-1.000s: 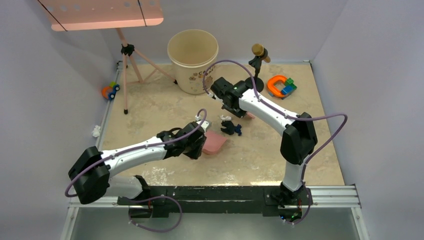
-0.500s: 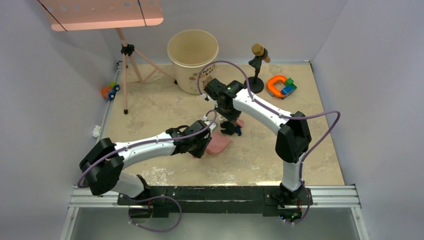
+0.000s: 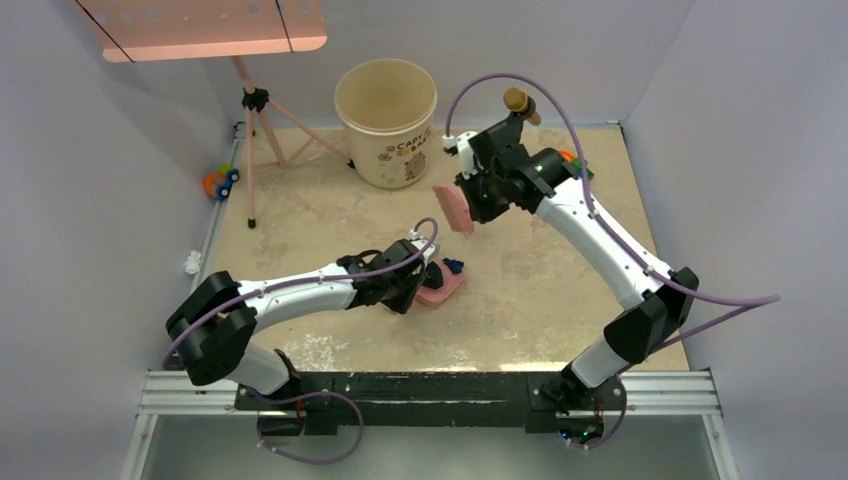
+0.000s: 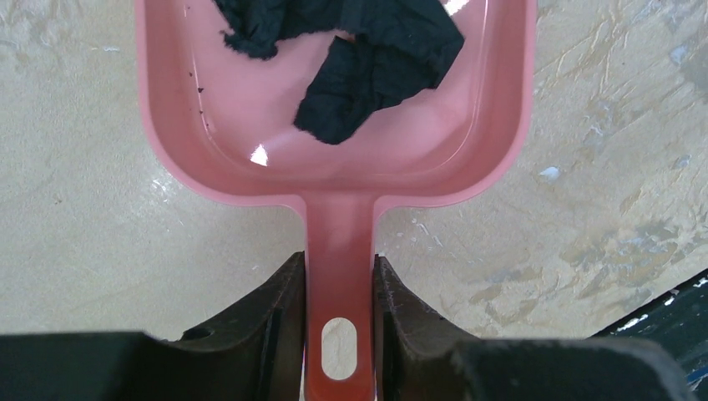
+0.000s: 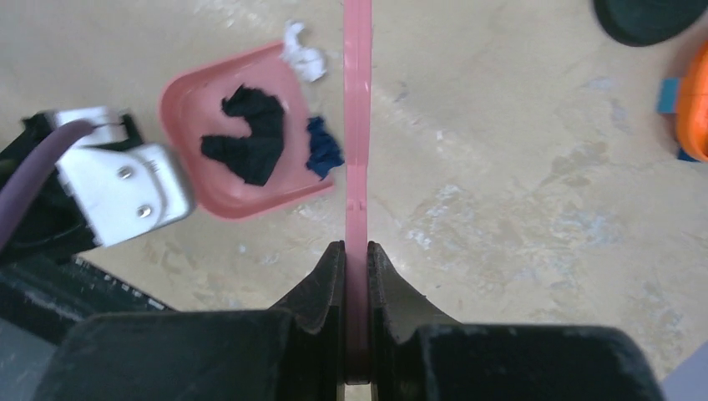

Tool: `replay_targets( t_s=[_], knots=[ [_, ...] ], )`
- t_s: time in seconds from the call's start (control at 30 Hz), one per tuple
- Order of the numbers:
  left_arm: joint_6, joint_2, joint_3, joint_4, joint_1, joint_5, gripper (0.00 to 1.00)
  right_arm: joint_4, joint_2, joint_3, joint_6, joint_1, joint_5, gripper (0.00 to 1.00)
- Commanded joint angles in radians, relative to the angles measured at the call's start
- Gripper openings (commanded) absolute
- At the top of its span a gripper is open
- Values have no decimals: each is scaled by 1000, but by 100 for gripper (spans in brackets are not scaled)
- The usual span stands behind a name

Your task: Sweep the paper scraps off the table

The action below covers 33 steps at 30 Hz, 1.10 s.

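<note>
My left gripper (image 4: 338, 322) is shut on the handle of a pink dustpan (image 4: 209, 125) that lies flat on the beige table (image 3: 520, 300). Black paper scraps (image 4: 367, 67) lie inside the pan. In the right wrist view a dark blue scrap (image 5: 324, 149) sits at the pan's open edge and a white scrap (image 5: 302, 57) lies beside it. My right gripper (image 5: 357, 276) is shut on a thin pink sweeper (image 5: 357, 100), held in the air above and behind the pan (image 3: 455, 207). Another white scrap (image 3: 192, 262) lies past the table's left edge.
A cream bucket (image 3: 386, 120) stands at the back. A tripod (image 3: 255, 130) stands at back left, with a small toy (image 3: 220, 182) near it. A microphone stand (image 3: 516, 105) and orange toy blocks (image 5: 693, 100) are at back right, behind my right arm.
My right arm has swept the sweeper towards the dustpan, then lifted it up. The black scraps now lie in the pan. The left arm has edged forward.
</note>
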Motion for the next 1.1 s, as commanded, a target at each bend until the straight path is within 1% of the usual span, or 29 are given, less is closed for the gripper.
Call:
replay_targets(
  t_s=[0.0, 0.17, 0.2, 0.37, 0.47, 0.57, 0.63, 0.7, 0.73, 0.8, 0.93, 1.07],
  knots=[
    [-34, -22, 19, 38, -2, -42, 0, 112, -10, -9, 28, -39, 50, 0],
    [-81, -30, 11, 25, 19, -16, 0, 231, 69, 0, 4, -36, 142, 0],
    [-84, -29, 12, 20, 21, -16, 0, 265, 82, 0, -20, -36, 164, 0],
    [-111, -15, 13, 3, 32, -20, 0, 433, 116, -65, -78, -4, 186, 0],
    [-119, -5, 19, -13, 47, -9, 0, 471, 144, -93, -96, 20, 173, 0],
    [-113, 1, 21, -19, 52, -10, 0, 442, 172, -94, -94, 32, 114, 0],
    [-111, 4, 21, -21, 55, -12, 0, 431, 168, -114, -94, 35, 28, 0],
    [-106, 10, 23, -21, 59, -12, 0, 437, 148, -159, -87, 36, -32, 0],
    [-103, 12, 25, -22, 59, -13, 0, 437, 136, -185, -81, 37, -36, 0],
    [-96, 14, 26, -23, 59, -14, 0, 410, 114, -223, -74, 37, -80, 0],
    [-86, 20, 26, -14, 60, -21, 0, 350, 42, -262, -63, 37, -202, 0],
    [-70, 19, 26, -5, 60, -26, 0, 377, -67, -276, 19, -6, -241, 0]
  ],
)
